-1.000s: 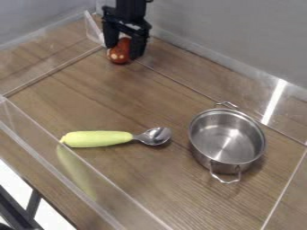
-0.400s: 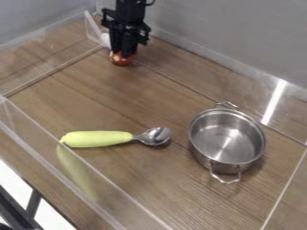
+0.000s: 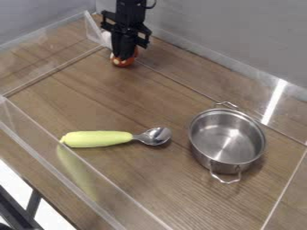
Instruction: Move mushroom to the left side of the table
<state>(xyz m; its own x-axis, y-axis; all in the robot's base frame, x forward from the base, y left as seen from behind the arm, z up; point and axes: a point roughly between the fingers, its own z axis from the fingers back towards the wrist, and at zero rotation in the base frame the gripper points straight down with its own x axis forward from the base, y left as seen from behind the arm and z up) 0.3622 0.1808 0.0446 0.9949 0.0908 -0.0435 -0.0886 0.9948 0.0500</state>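
Note:
The mushroom, a small reddish-brown cap with a pale base, sits on the wood-grain table at the far back near the rear wall. My black gripper points straight down over it, its fingers drawn in tight on the mushroom's sides. The lower part of the mushroom peeks out beneath the fingers, and more of it shows to their right; the rest is hidden by them.
A spoon with a yellow-green handle lies near the front centre. A steel pot stands at the right. Low clear acrylic walls edge the tabletop on all sides.
The gripper's fingers have come together from wide open onto the mushroom. The hand has stayed over the same spot, and the mushroom has shifted slightly toward the front and right.

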